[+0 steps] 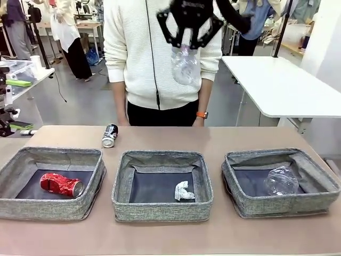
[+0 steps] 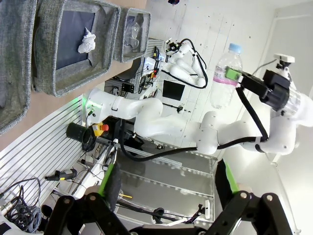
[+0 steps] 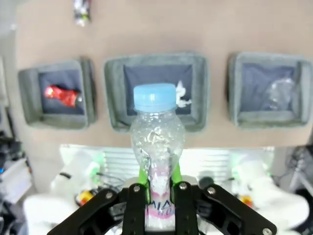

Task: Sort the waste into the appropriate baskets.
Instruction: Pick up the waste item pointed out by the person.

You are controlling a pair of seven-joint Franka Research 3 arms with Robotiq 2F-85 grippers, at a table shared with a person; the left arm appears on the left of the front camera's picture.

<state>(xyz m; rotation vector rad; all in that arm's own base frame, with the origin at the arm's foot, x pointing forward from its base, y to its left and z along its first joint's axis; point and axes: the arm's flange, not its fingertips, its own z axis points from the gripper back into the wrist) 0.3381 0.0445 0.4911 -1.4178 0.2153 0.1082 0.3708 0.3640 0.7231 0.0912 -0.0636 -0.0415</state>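
Holding the bottle (image 3: 155, 142) high above the surface (image 1: 160, 134), we clamp its labelled end in our right jaws; our left jaws gape empty

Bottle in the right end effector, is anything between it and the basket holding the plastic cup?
Nothing visible stands in the way. The right end effector holds the bottle high over the table. The basket is open on top, with the plastic cup lying inside and bare lining beside it.

Front faces person (image 1: 138, 53); right wrist overhead; baskets (image 1: 162, 213) shared
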